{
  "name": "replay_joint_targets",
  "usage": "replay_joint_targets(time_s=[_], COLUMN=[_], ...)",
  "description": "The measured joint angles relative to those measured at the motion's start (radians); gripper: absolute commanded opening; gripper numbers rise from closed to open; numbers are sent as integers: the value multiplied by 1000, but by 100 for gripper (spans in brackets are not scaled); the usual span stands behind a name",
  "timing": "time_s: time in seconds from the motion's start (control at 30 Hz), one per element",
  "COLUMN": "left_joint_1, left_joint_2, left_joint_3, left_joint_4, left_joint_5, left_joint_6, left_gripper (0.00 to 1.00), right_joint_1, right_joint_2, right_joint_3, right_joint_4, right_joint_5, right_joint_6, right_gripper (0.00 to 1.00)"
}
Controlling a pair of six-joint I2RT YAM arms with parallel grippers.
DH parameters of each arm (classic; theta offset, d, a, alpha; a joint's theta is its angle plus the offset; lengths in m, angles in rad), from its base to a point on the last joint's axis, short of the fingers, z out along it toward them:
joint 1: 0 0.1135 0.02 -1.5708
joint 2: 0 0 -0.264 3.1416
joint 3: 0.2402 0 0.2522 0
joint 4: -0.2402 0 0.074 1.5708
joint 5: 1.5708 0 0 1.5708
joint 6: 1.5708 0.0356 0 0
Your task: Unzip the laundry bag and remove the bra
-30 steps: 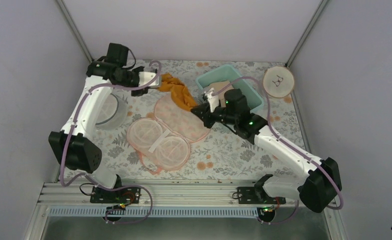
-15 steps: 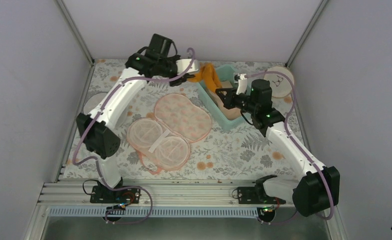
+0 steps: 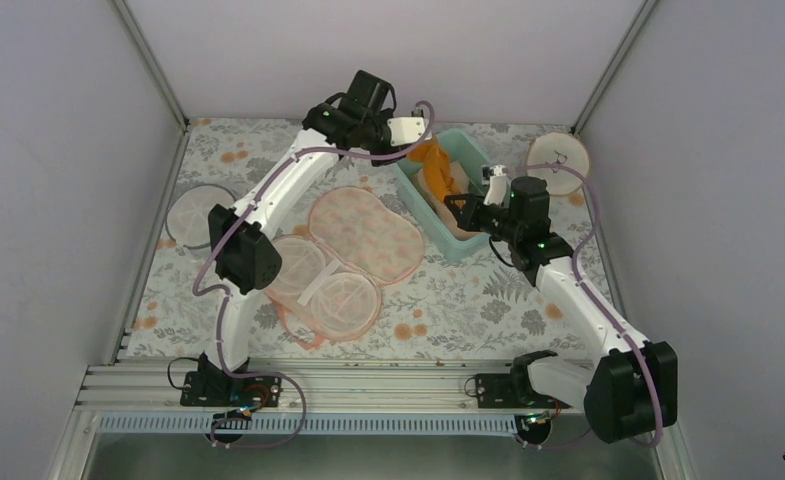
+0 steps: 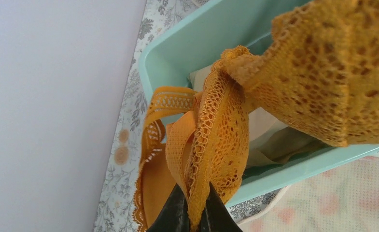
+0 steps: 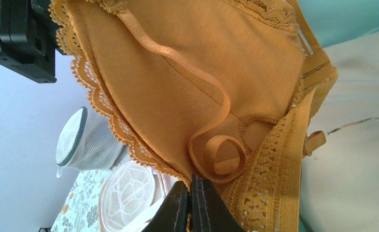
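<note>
Reviewing from the worktop [image 3: 468, 300] downward: the laundry bag [image 3: 363, 235] lies on it unzipped, both halves spread flat, white spoked rings exposed and nothing orange inside. The removal is therefore judged done, and the step in hand is setting the garment down. The teal bin [image 4: 293, 166] stands just beside the bag on its far right and holds a pale cloth [image 4: 269, 140]. The bra [image 3: 434, 172] hangs over this bin, well clear of the bag. It hangs from the left end effector [image 4: 192, 212], whose fingers are pinched tight on a bunch of lace strap. The right end effector [image 5: 191, 203] sits at the bin's near side with its jaws drawn together. To finish well, the left arm should lower until the cups rest on the pale cloth within the walls. It should also bring in the strap loop that hangs outside the rim in the left wrist view. It should then open fully and lift straight up, as the open lace looks liable to snag. Not determinable: whether the right jaws have caught the scalloped edge that runs down to their tips; whether the bra already touches the cloth; the bin floor; the zipper pull, too small to find.
</note>
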Motion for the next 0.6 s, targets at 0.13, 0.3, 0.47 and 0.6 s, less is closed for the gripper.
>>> replay_joint_targets(time_s=[0.13, 0.3, 0.47, 0.6], left_joint_1=[-11, -38, -72, -72], left_joint_2=[5, 27, 95, 130], left_joint_3=[0, 11, 41, 42], left_joint_4=[-5, -8, -29, -53], left_joint_5=[-20, -31, -31, -29], left_joint_6=[1, 1, -3, -13], left_gripper=[2, 2, 2, 2], right_joint_1=[-10, -45, -46, -46], right_joint_2=[-6, 24, 41, 38], right_joint_3=[-30, -46, -47, -42], right_joint_4=[4, 3, -24, -33], right_joint_5=[-6, -15, -44, -31], right_joint_6=[-2, -64, -166, -219], right_gripper=[9, 33, 55, 60])
